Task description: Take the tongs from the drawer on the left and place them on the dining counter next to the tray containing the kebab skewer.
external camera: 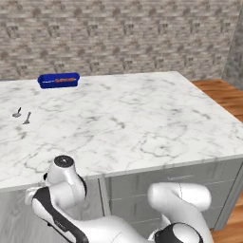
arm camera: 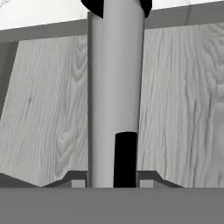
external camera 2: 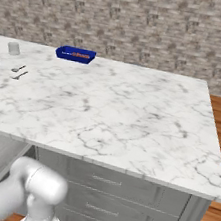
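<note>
Down low in the hand view, the two-finger gripper (arm camera: 114,181) is clenched on the long slim silver-grey metal tongs with black ends (arm camera: 114,87), whose shaft runs straight up between the small dark fingertips (arm camera: 78,178) toward the top of that view, where a black end shows against a pale edge. Behind the tongs lies the pale grey wood-grain floor of the shallow grey cabinet drawer (arm camera: 43,109), with a darker wall along its upper side. From the base cameras, the large white marble dining counter with grey veining (external camera: 133,118) spreads wide, and the shallow rectangular bright blue tray (external camera: 58,80) sits at its far left edge by the brick wall, holding the thin kebab skewer with reddish-brown meat (external camera: 61,80). Two small silver spoons (external camera: 22,115) rest on the marble nearer the robot, well apart from the tray. Two small grey cups (external camera 2: 3,54) stand at the counter's left side in the right base view.
</note>
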